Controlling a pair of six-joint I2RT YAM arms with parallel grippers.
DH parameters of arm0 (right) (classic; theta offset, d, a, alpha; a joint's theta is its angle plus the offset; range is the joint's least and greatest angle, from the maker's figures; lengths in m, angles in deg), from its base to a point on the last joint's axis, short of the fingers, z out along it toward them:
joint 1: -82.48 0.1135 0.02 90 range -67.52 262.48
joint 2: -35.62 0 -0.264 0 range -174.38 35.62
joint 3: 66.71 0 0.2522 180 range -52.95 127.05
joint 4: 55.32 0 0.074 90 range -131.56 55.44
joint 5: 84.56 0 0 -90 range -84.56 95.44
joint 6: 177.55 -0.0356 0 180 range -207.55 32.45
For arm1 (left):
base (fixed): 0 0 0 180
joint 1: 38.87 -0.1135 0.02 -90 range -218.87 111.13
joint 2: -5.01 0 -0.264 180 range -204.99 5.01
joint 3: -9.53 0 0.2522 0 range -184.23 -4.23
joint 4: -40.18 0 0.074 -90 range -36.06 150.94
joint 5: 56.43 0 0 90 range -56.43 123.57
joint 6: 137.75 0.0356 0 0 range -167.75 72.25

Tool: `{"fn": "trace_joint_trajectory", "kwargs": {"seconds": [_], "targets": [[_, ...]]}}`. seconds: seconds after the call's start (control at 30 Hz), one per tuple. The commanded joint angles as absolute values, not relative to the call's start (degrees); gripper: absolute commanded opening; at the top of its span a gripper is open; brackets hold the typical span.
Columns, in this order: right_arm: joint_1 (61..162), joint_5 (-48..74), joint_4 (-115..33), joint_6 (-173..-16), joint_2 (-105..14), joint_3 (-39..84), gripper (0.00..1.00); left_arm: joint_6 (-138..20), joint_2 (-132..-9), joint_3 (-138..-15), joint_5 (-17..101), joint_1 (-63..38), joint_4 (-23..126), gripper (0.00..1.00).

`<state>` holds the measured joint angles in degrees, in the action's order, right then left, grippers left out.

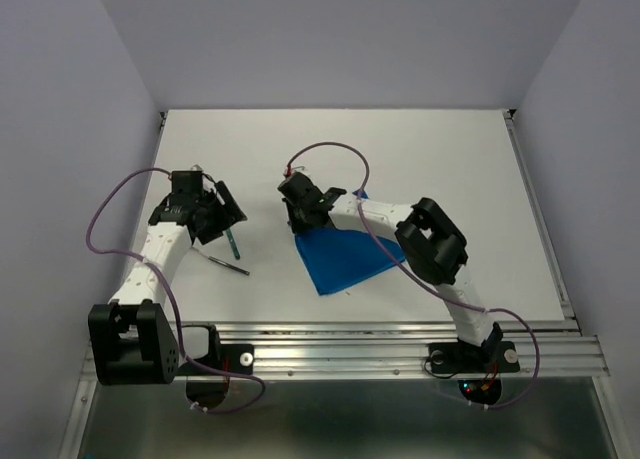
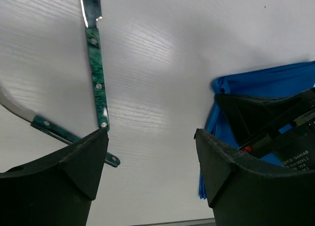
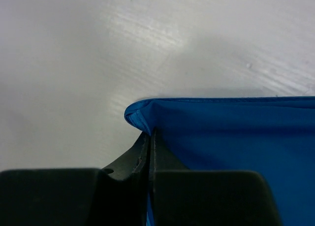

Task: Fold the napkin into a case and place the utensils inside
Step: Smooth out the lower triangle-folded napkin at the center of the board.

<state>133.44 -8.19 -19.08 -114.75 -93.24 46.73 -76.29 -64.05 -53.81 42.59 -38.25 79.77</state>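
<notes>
The bright blue napkin (image 1: pixel 340 257) lies folded flat at the table's middle, partly under my right arm. My right gripper (image 1: pixel 300 207) is at its far left corner. In the right wrist view the jaws of the right gripper (image 3: pixel 150 137) are pressed together on the hemmed corner of the napkin (image 3: pixel 236 132). No case is in view. My left gripper (image 1: pixel 218 214) hangs open over the utensils. A green-handled knife (image 2: pixel 97 73) and a second teal-handled utensil (image 2: pixel 59 132) lie beside its left finger. Nothing is between the jaws of the left gripper (image 2: pixel 150 149).
White tabletop stretches behind and to both sides of the arms. A metal rail (image 1: pixel 400 344) runs along the near edge. Purple cables loop from both wrists. Through the left wrist view, the right gripper's black body (image 2: pixel 275 122) sits on the napkin (image 2: pixel 266 83).
</notes>
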Motion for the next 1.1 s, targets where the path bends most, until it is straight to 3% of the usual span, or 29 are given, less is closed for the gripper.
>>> {"fn": "trace_joint_trajectory", "kwargs": {"seconds": [0.0,0.17,0.63,0.83,1.07], "targets": [[132.15,4.20,-26.70,-115.14,-86.82,38.82,0.01,-77.46,-66.26,-51.26,52.28,-38.43,73.64,0.83],[132.14,9.83,-30.31,-114.62,-82.69,33.45,0.01,-81.76,-69.43,-49.58,57.47,-36.24,68.10,0.90],[132.14,13.88,-34.88,-115.67,-78.12,27.04,0.01,-92.05,-83.23,-48.52,61.52,-27.54,54.92,0.90],[132.14,14.93,-35.32,-115.67,-77.85,26.59,0.01,-94.16,-85.96,-49.32,61.52,-25.16,52.28,0.86],[132.14,15.28,-35.85,-115.67,-77.59,26.51,0.01,-94.78,-88.68,-48.79,62.40,-24.10,51.04,0.73]]}}
